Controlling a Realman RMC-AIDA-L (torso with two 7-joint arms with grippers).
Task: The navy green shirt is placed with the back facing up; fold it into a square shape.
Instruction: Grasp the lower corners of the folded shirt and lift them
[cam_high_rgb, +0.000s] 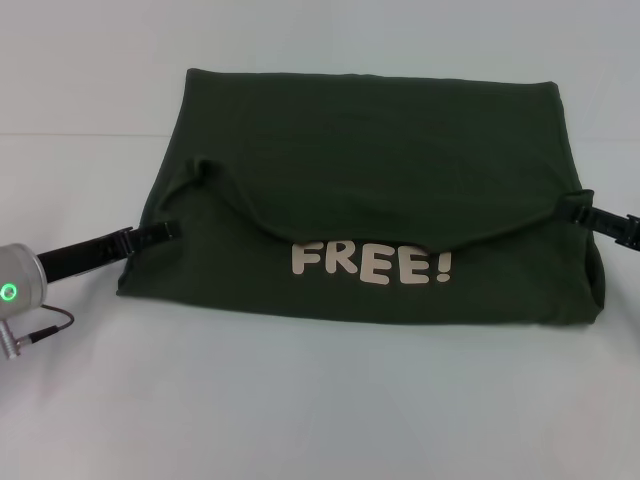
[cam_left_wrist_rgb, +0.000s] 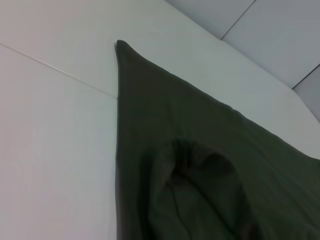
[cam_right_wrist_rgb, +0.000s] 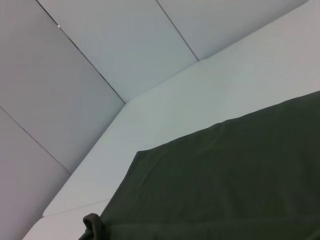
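Mid-fold: the left hand (cam_high_rgb: 172, 230) and right hand (cam_high_rgb: 572, 205) are each open at an edge of the shirt (cam_high_rgb: 370, 130), lettering exposed; next, lay the flap flat.

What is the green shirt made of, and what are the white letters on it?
The navy green shirt looks like soft, matte knit cloth, maybe cotton: it sags and creases. The letters look like a flat, off-white print, slightly smoother than the cloth.
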